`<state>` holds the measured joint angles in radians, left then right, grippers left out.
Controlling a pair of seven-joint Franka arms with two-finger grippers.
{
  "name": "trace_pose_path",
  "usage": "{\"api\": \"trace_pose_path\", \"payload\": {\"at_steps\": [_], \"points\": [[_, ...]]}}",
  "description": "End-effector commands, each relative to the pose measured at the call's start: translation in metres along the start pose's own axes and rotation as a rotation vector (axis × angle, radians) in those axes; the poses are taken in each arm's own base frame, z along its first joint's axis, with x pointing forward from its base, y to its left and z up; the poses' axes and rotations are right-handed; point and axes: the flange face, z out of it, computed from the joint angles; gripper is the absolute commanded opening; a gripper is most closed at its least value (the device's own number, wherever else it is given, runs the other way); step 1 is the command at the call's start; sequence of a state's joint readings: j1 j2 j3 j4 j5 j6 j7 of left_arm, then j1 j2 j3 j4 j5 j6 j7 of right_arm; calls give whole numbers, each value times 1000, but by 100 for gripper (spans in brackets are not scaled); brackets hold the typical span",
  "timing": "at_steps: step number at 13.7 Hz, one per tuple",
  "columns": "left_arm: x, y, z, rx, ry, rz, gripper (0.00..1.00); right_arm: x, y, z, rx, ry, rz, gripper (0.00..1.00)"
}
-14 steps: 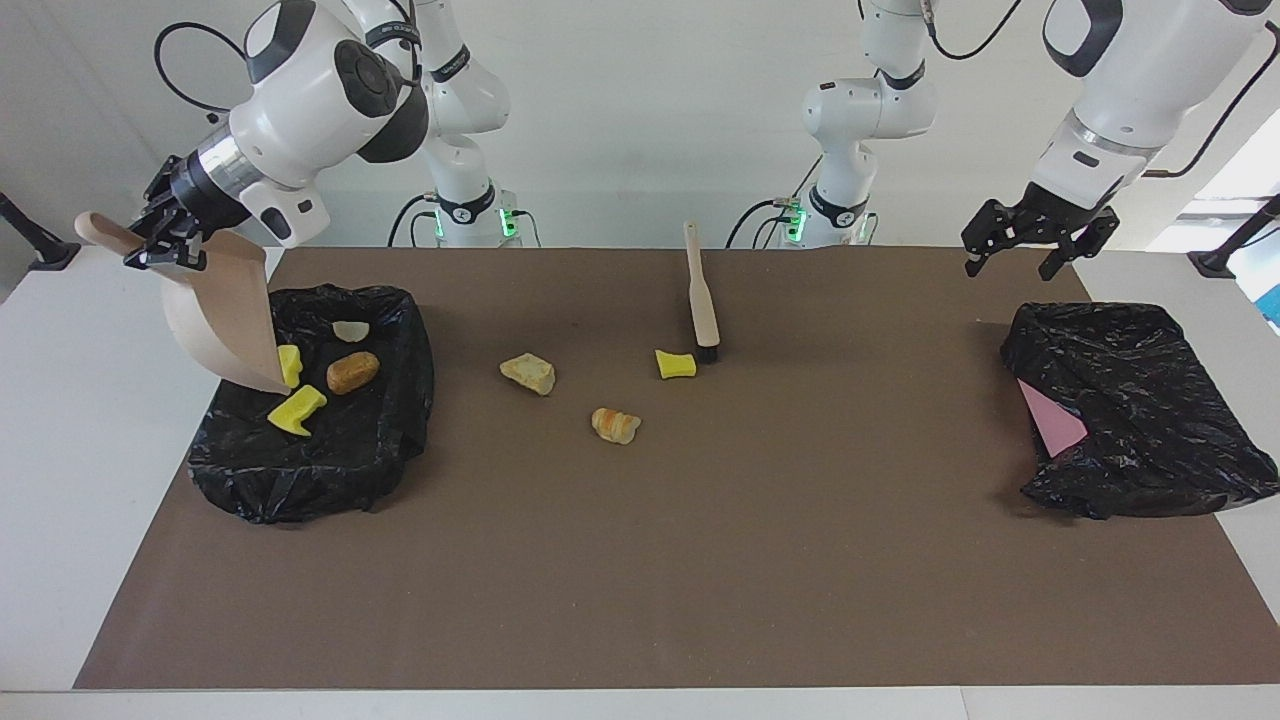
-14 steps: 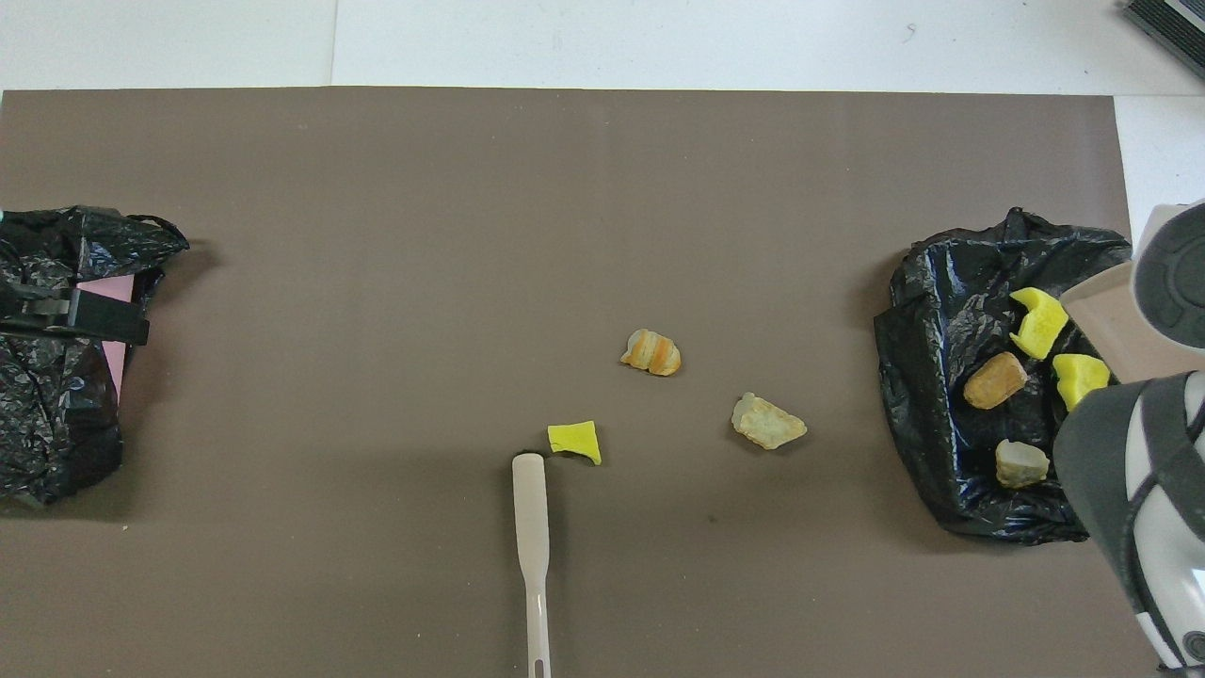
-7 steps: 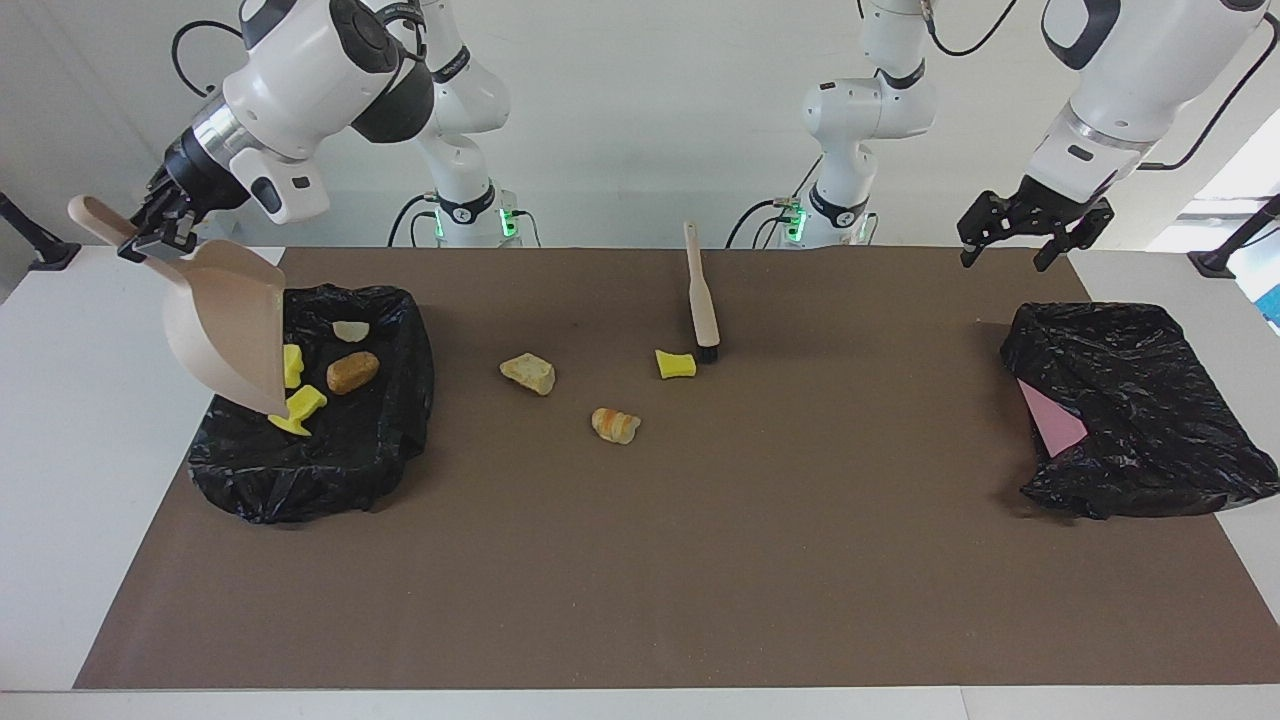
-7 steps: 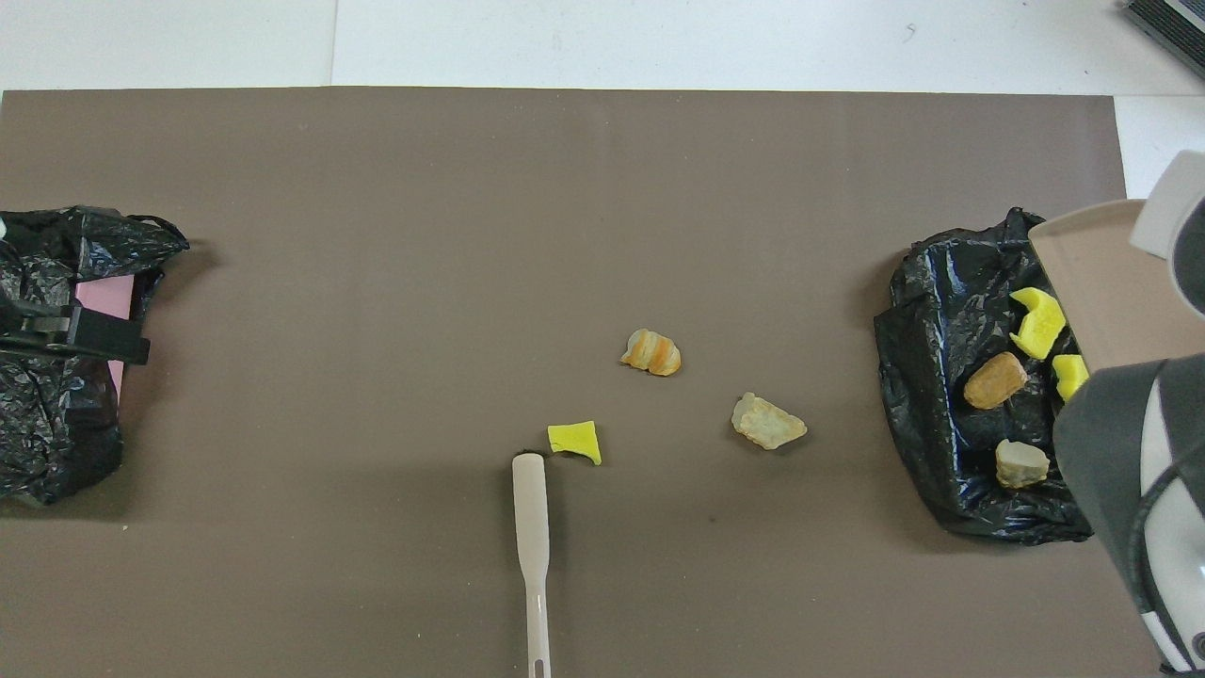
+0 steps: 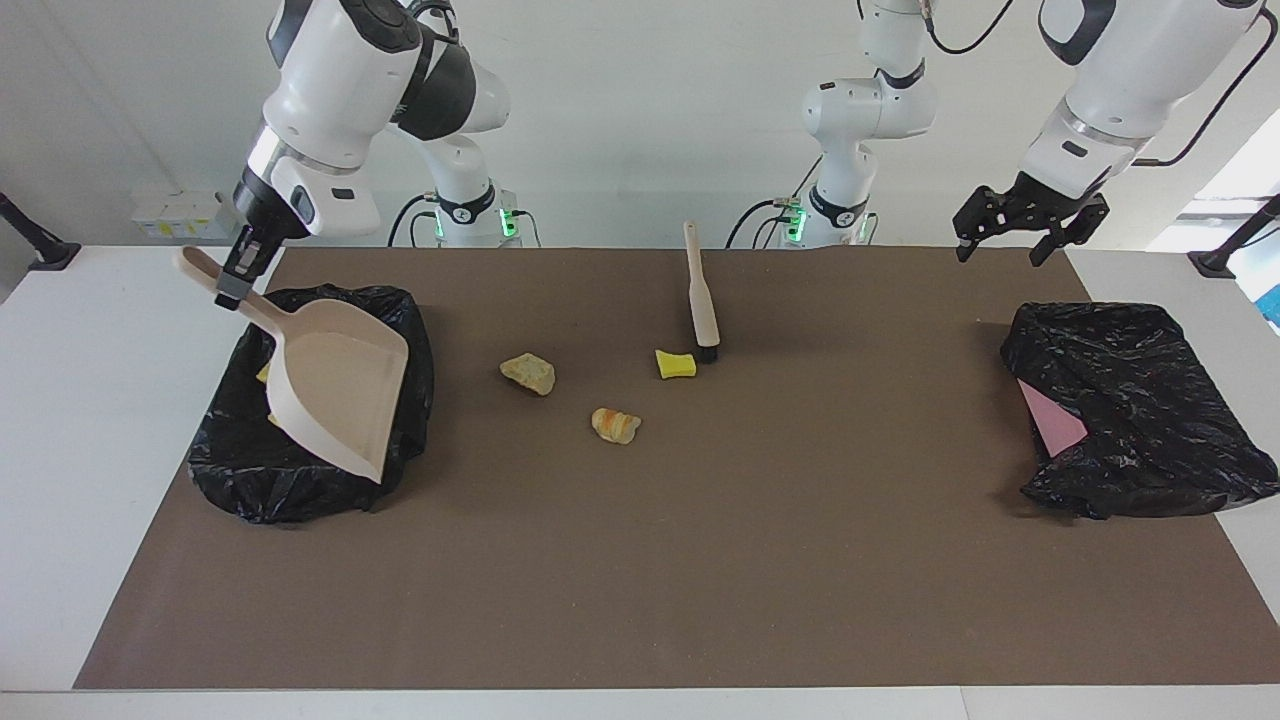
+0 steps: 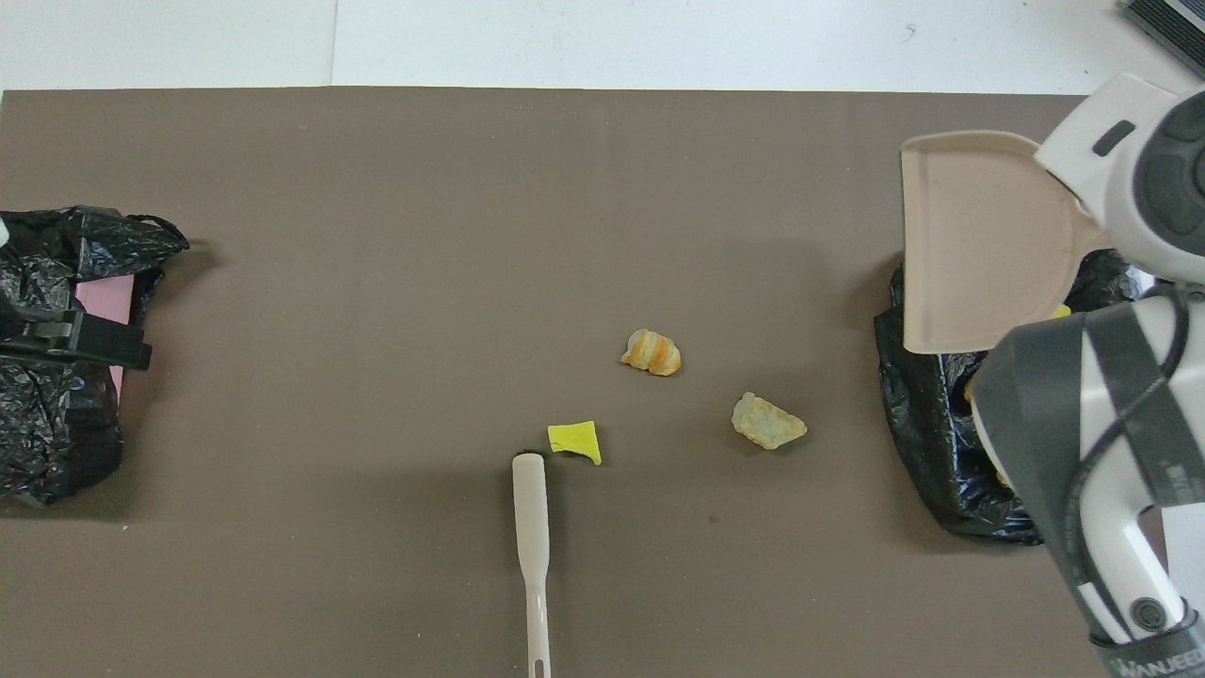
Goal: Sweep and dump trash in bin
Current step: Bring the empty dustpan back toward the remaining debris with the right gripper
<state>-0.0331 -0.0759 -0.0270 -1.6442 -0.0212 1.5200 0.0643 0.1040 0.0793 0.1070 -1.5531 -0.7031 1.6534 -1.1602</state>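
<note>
- Trash: three loose pieces lie mid-table, a beige lump [image 5: 528, 373], a striped roll [image 5: 615, 425] and a yellow sponge bit [image 5: 675, 363] touching the brush [image 5: 701, 297] head.
- From the roll, the lump is at ten o'clock in the facing view and the sponge bit at one o'clock.
- Right gripper [image 5: 232, 287]: jaws pinching the dustpan [image 5: 335, 390] handle, pan held over the black-lined bin [image 5: 405, 330] at the right arm's end.
- Left gripper [image 5: 1018, 216]: jaws spread, empty, waiting in the air near the other black bag [image 5: 1130, 400].
- Step, as judged: a dump appears finished; next, set the pan beside the loose pieces and take up the brush.
</note>
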Motion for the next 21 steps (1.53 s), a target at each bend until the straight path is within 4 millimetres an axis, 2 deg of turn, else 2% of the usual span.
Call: {"api": "trace_pose_path", "payload": {"at_steps": [1, 2, 4, 6, 7, 9, 11, 12, 14, 15, 16, 18, 19, 21], "points": [[-9, 2, 1, 14, -16, 5, 100, 42, 14, -19, 81, 81, 225, 0], [-11, 2, 2, 13, -28, 8, 100, 59, 19, -23, 112, 100, 312, 0], [-14, 2, 2, 13, -34, 6, 100, 107, 19, -41, 159, 104, 530, 0], [-14, 2, 3, 12, -36, 6, 100, 150, 22, -54, 212, 132, 677, 0], [-15, 2, 4, 12, -39, 6, 100, 164, 21, -56, 245, 155, 773, 0], [-17, 2, 5, 13, -36, 11, 100, 205, 10, -79, 245, 208, 911, 0], [-19, 4, 7, 13, -34, 15, 100, 230, 7, -76, 352, 267, 1003, 0], [-19, 4, 8, 14, -33, 15, 100, 237, 5, -82, 376, 293, 1059, 0], [-19, 4, 10, 13, -36, 15, 100, 283, -16, -101, 396, 301, 1149, 0], [-19, 4, 10, 13, -37, 15, 100, 299, -22, -109, 442, 328, 1215, 0], [-19, 4, 11, 13, -39, 15, 100, 314, -26, -111, 515, 350, 1271, 0], [-21, 4, 12, 13, -40, 17, 100, 347, -41, -115, 548, 353, 1310, 0], [-22, 5, 12, 14, -37, 17, 100, 355, -43, -119, 557, 374, 1338, 0], [-22, 11, 20, 14, -53, 24, 100, 398, -63, -122, 570, 387, 1362, 0]]}}
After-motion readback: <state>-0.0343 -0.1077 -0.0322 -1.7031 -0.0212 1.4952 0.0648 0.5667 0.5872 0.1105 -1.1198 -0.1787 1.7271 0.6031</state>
